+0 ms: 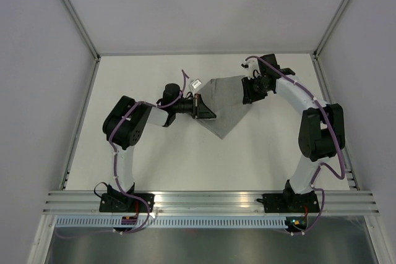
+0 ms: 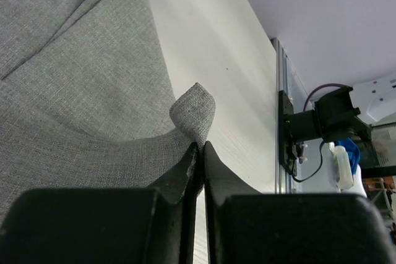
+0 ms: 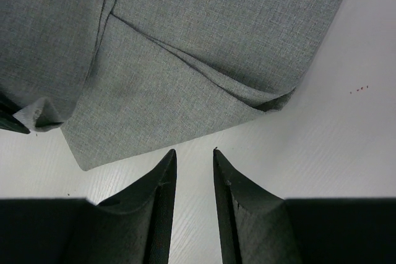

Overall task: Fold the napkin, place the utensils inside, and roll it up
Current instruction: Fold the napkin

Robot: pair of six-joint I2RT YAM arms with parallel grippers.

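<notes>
the soft grey cloth napkin [image 1: 228, 104] lies folded on the flat white table [image 1: 185, 159], a bit toward 12 o'clock from the middle. the black left gripper [image 1: 199, 107] is at the napkin's 9 o'clock side, pinched tight on a little corner of it. the black right gripper [image 1: 250, 93] sits by its 2 o'clock corner, fingers apart, holding nothing.

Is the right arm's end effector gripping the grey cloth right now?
No, the right end effector has its fingers apart with only bare table between them, and the napkin lies just beyond their tips.
</notes>
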